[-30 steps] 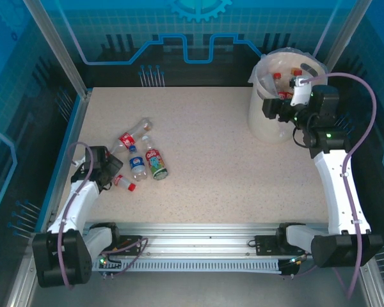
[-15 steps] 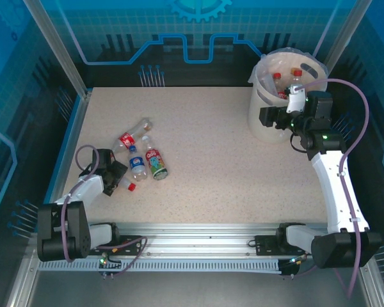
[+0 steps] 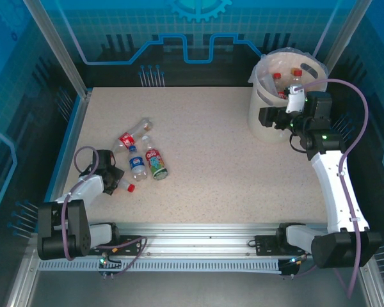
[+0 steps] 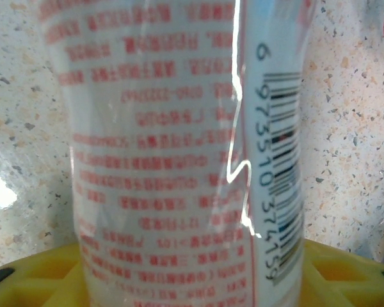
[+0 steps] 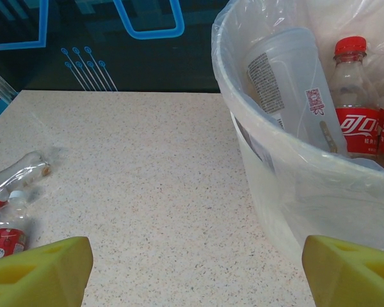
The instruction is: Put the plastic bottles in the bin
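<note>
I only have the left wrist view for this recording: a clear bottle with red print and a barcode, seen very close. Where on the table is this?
Observer: Near the table's front left edge. The left gripper is at a red-capped bottle lying there.
Operator: Any other bottles still out?
Observer: Three other bottles lie on the table just beyond it.
Operator: And the right arm?
Observer: The right gripper is open and empty, beside the bin at the far right.
</note>
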Controlling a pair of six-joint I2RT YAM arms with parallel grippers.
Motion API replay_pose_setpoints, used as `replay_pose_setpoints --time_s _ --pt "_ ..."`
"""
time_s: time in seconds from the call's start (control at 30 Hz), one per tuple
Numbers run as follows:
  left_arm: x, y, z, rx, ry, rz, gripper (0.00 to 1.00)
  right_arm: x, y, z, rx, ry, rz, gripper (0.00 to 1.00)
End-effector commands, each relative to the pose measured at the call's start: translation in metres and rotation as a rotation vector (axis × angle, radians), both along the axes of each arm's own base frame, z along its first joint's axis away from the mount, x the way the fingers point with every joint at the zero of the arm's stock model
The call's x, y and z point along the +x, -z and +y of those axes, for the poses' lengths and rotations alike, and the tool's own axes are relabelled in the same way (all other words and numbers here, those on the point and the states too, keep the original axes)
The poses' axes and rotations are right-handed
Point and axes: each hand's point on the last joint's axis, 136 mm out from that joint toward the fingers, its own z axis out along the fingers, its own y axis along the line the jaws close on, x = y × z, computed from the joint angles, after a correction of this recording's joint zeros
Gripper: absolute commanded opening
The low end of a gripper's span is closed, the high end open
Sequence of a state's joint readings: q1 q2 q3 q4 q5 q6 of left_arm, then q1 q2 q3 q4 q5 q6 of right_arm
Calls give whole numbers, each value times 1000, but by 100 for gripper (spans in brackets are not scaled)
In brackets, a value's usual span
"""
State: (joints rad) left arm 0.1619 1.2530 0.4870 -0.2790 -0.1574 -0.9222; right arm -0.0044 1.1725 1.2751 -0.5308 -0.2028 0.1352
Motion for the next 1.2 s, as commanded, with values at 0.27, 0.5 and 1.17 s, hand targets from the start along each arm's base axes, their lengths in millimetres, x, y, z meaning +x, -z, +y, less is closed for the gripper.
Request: replay_pose_setpoints --time_s 0.27,0.5,1.17 --pt "9 -47 -11 5 105 -143 50 -7 4 27 62 -93 37 86" --pt "29 -128 -28 33 288 -329 45 -23 -4 59 91 -178 31 85" --pt "49 -245 -290 -249 1394 -889 51 -34 1 216 401 -569 97 85"
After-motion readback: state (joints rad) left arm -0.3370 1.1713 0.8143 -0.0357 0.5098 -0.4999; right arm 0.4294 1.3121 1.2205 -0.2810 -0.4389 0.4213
